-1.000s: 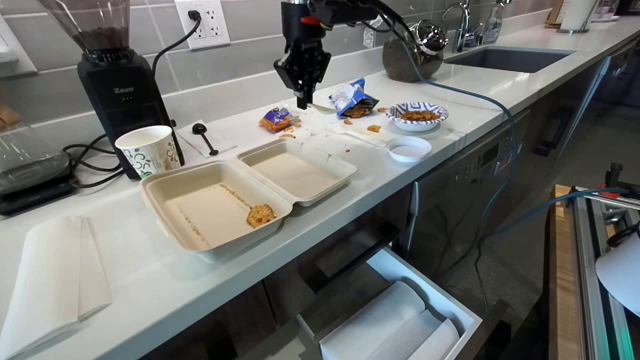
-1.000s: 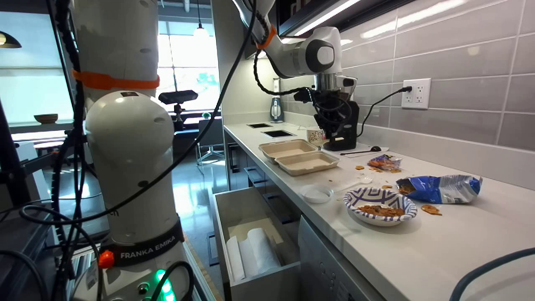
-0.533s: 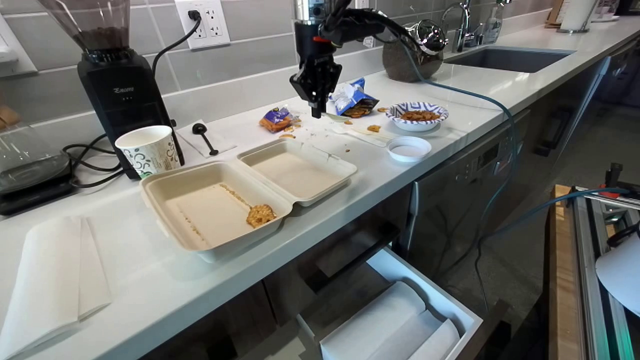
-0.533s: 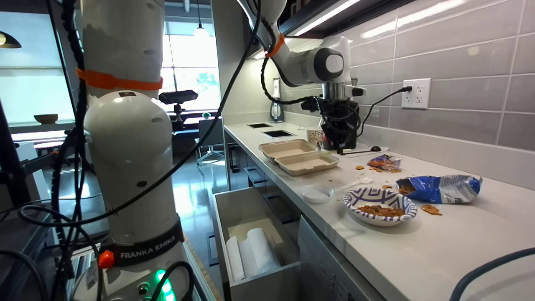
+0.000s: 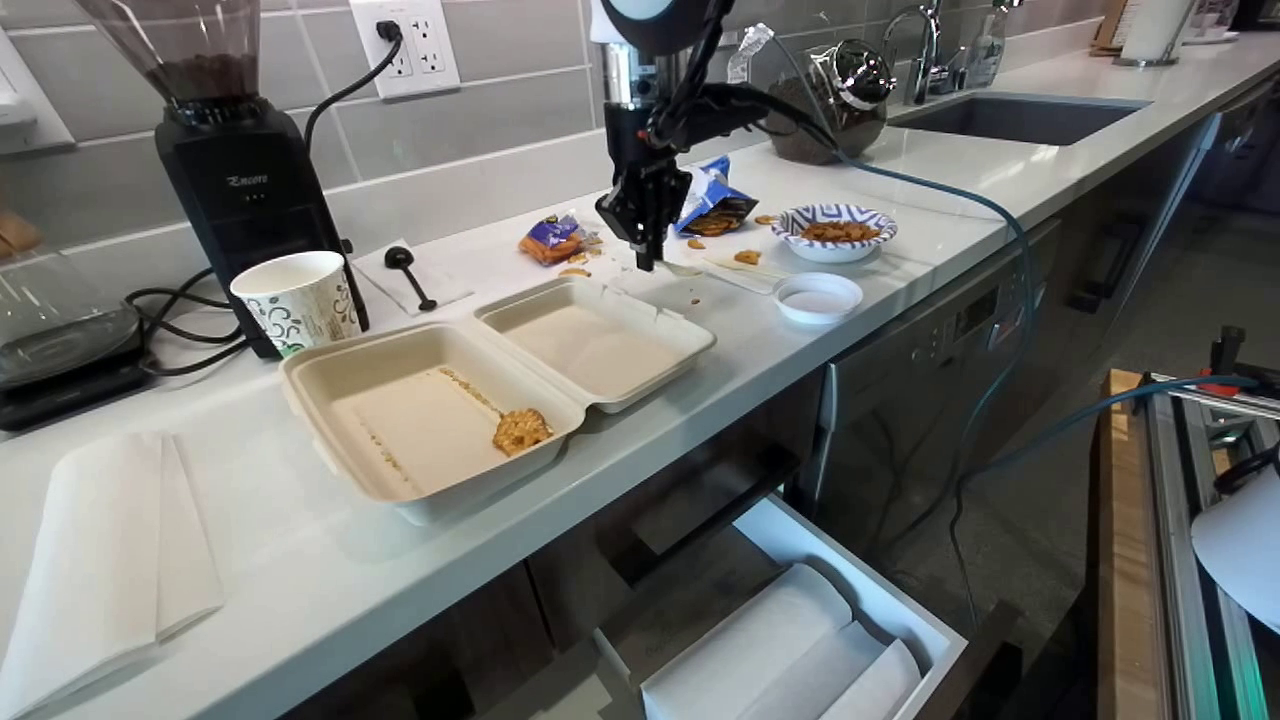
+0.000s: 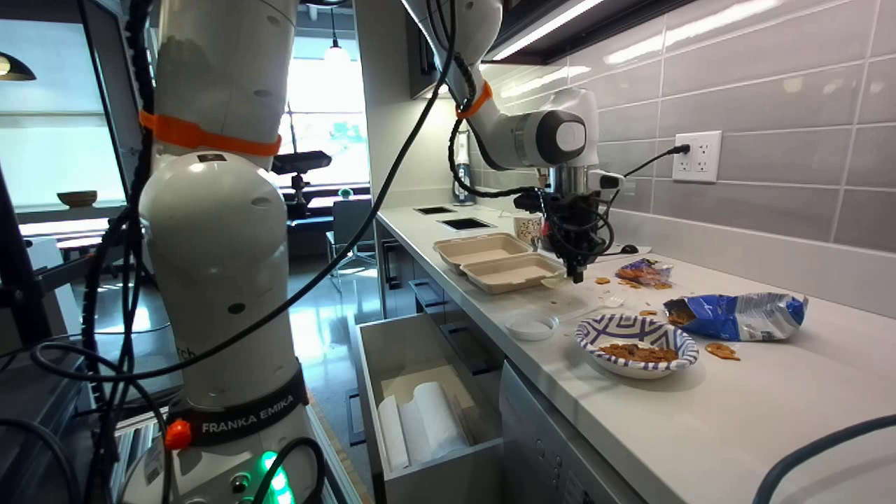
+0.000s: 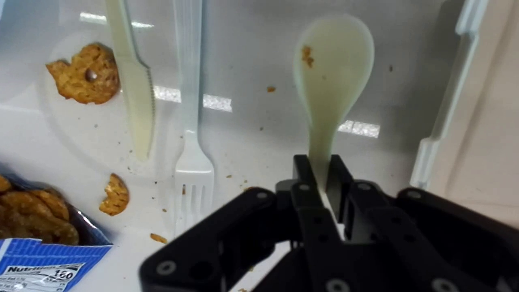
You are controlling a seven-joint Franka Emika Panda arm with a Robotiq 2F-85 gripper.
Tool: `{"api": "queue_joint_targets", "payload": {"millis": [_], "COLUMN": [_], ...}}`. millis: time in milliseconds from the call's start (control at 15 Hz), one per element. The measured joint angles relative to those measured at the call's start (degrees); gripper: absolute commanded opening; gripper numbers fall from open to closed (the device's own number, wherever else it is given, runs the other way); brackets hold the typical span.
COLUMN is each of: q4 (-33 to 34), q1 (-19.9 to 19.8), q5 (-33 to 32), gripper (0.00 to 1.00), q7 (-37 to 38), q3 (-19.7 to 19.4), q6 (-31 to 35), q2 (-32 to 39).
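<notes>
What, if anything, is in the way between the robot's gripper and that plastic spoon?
Nothing visible: the gripper is closed directly on the handle of the plastic spoon. In the wrist view, the plastic fork and plastic knife lie to one side, the takeout container to the other.

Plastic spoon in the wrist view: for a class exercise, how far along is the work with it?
Done: the plastic spoon looks picked up, clamped in the tool.
In hand: that spoon, with crumbs on it, held over the countertop near the open clamshell container.
Left, seemingly: its release, since the tool is closed on it; the fork and knife lie ungripped.
</notes>
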Motion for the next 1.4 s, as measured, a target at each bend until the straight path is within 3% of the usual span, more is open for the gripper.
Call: {"api": "queue_joint_targets", "payload": {"millis": [200, 267, 333, 533, 933, 1067, 1400], "q4": [0.05, 0.1, 0.14, 0.33, 0.75, 0.76, 0.69], "q1": [0.0, 0.0, 0.0, 0.01, 0.01, 0.02, 0.34], "q5": [-0.16, -0.23, -0.28, -0.52, -0.68, -0.69, -0.69], "gripper": [0.07, 0.16, 0.39, 0.48, 0.95, 1.0, 1.0], "q7": [0.0, 0.0, 0.0, 0.04, 0.04, 0.07, 0.93], "q3": [-0.15, -0.21, -0.27, -0.41, -0.54, -0.54, -0.52], "q6": [1.29, 1.38, 1.42, 1.43, 1.49, 1.5, 1.51], "q2": [1.1, 1.36, 1.54, 1.82, 1.85, 1.79, -0.29]}}
